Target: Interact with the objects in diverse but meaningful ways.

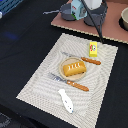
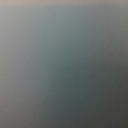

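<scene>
A pale woven mat (image 1: 70,72) lies on the dark bench (image 1: 20,45), and most of the things sit on it. Near its middle is a tan plate (image 1: 72,69) with an orange block (image 1: 75,68) resting on it; the block shows several lighter stripes across its top. On the side of the plate toward the exterior view's upper right lies one piece of orange-handled cutlery (image 1: 89,60), its metal end pointing to the exterior view's left. A second piece, a fork (image 1: 70,82) with an orange handle, lies just beside the plate on the near side, its prongs toward the exterior view's left. Nearer the camera, close to the mat's front edge, lies a white elongated piece (image 1: 65,100), well apart from the plate. A small yellow packet (image 1: 93,48) with red marks stands near the mat's far edge.

Behind the mat is a brown board (image 1: 112,31). On it stand a grey pot (image 1: 66,12) with a long handle and a larger grey pot (image 1: 96,16); between them a pale blue carton (image 1: 77,9) is held up in the air. A bowl (image 1: 124,19) shows at the exterior view's right edge.

The arm (image 1: 93,4) comes in from the top, between the pots, and the fingers are closed on the carton. The wrist view is a uniform grey-green blur and shows nothing to identify.
</scene>
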